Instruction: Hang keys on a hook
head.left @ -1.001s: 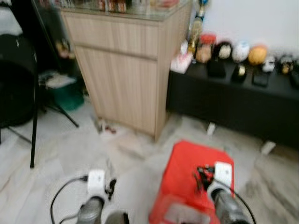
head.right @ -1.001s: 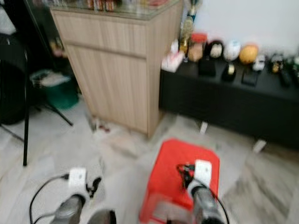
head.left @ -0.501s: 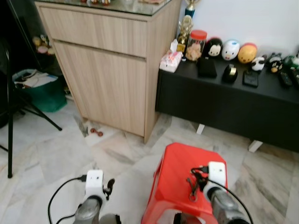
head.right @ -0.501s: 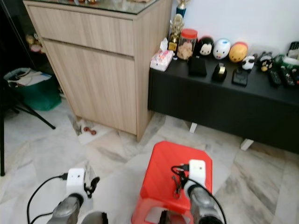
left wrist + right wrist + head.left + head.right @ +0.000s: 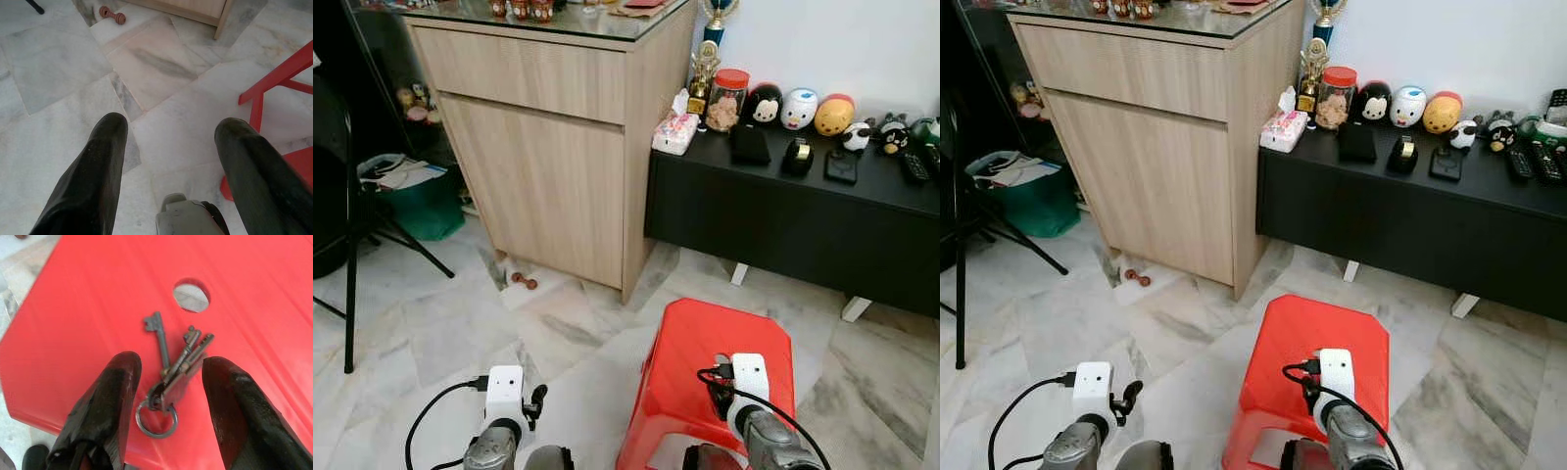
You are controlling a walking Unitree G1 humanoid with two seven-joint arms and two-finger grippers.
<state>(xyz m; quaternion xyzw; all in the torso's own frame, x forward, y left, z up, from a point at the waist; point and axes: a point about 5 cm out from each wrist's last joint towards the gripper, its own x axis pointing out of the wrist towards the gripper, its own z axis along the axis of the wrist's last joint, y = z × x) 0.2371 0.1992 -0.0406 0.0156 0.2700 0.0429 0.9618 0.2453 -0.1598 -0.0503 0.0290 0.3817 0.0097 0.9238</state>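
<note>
The right gripper [image 5: 168,396] hangs over the red stool [image 5: 705,362], its 2 black fingers [image 5: 105,406] spread wide with the keys [image 5: 173,369] lying between them on the seat. The keys are a small bunch on a metal ring, one long key pointing away toward the round hole [image 5: 191,295] in the seat; neither finger touches them. In the head views the right arm sits low over the near part of the stool, a white camera block on its wrist.

The left gripper [image 5: 168,142] hovers over the marble floor [image 5: 440,323] to the left of the stool, fingers wide apart and holding nothing. A small red-brown dumbbell [image 5: 525,282] lies on the floor farther off, at the foot of the wooden cabinet [image 5: 558,147].

Right of the cabinet runs a low black bench [image 5: 803,215] against the white wall, carrying a tissue pack [image 5: 675,132], a jar [image 5: 728,98], a trophy [image 5: 705,59] and a row of round toy figures [image 5: 800,108]. A green bin [image 5: 416,201] stands left of the cabinet.
</note>
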